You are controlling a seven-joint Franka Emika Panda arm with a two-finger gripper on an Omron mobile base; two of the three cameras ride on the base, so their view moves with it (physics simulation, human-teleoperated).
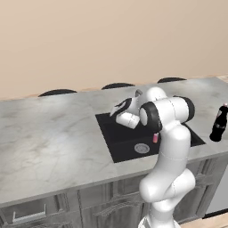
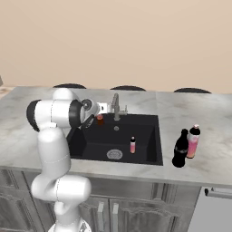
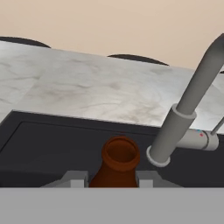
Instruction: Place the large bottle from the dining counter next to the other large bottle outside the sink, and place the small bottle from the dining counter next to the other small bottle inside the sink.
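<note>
left/right base: behind arm, look down, share sink (image 1: 116,147) | hand: close, level, faces faucet (image 3: 188,105)

A plain beige wall (image 2: 116,41) rises behind the worktop. Three dark stool tops (image 2: 128,88) line the worktop's far edge. Grey panelled cabinet doors (image 1: 102,207) sit below its near edge.

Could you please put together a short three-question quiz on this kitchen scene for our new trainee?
1. True or false: the large bottle stands on the counter beside the other large bottle.
2. What is the tool shut on?
3. Where does the other small bottle stand: A on the dining counter, B inside the sink, C on the floor?

Key: 1 true. 2 the small bottle, near the faucet. 3 B.
</note>
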